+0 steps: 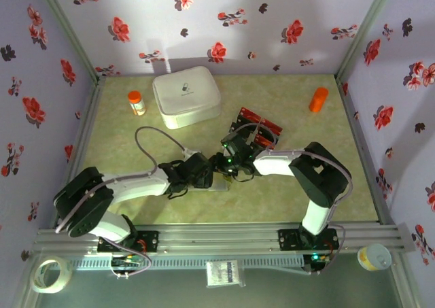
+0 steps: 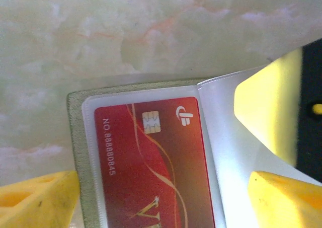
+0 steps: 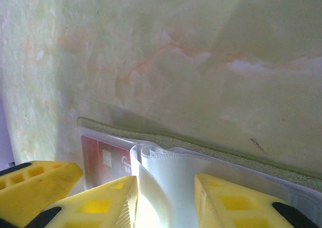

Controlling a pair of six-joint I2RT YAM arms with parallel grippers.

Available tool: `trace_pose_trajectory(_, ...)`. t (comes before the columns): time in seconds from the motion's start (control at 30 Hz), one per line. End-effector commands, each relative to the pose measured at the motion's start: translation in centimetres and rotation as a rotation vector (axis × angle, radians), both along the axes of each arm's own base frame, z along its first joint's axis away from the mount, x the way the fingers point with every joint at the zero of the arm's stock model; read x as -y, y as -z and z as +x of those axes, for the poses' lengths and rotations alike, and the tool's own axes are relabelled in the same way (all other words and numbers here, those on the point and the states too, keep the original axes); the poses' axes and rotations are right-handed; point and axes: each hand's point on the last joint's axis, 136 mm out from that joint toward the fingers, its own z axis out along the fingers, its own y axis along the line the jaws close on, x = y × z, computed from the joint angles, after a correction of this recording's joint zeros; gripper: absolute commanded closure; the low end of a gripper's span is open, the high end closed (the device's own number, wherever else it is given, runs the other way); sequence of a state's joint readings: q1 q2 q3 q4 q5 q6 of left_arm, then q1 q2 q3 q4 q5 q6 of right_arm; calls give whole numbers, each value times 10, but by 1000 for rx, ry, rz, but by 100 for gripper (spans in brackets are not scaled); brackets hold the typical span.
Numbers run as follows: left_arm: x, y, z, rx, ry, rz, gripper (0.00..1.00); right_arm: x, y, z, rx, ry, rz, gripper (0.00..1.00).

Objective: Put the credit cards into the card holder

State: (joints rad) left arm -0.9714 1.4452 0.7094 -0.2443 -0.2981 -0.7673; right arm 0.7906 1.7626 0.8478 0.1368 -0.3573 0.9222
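R end effector (image 3: 166, 200) part open around clear sleeves (image 3: 158, 162) of card holder (image 3: 236, 160). L end effector (image 2: 161, 203) spread wide, fingers either side of holder, gripping nothing. Holder lies open on table (image 2: 151, 31) betw. arms, w/ red card (image 2: 151, 162) in its clear pocket. More red cards (image 1: 260, 122) near R arm.

The red credit card (image 2: 151, 162), lying in the card holder (image 2: 75, 137), reads "NO.888880845" in pale digits along its left side. It has a white looped logo beside the chip (image 2: 151, 122) and gold letters starting with "V" that the frame edge cuts off. The dark mark on the white box (image 1: 185, 94) is too small to read.
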Motion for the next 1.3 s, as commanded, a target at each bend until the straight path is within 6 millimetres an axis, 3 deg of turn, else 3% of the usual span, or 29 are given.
trace_pose_trajectory(0.0,-10,-27,10,85,-23,-2,7,-2,-10,-9,-25,-14,27,64)
trace_pose_trajectory(0.2,-38,-57,20,137,-107,-79,0,-10,-27,-14,-9,-39,40,61)
trace_pose_trajectory(0.37,-61,-66,23,146,-163,-110,0,-24,-31,-21,-1,-72,34,58)
trace_pose_trajectory(0.77,-91,-61,18,136,-240,-146,0,-69,-23,-27,-15,-131,42,49)
trace_pose_trajectory(1.07,-97,-55,15,125,-256,-144,0,-70,-3,-27,-41,-118,36,49)
trace_pose_trajectory(1.27,-99,-48,12,107,-257,-137,0,-68,-13,-21,-17,-91,77,52)
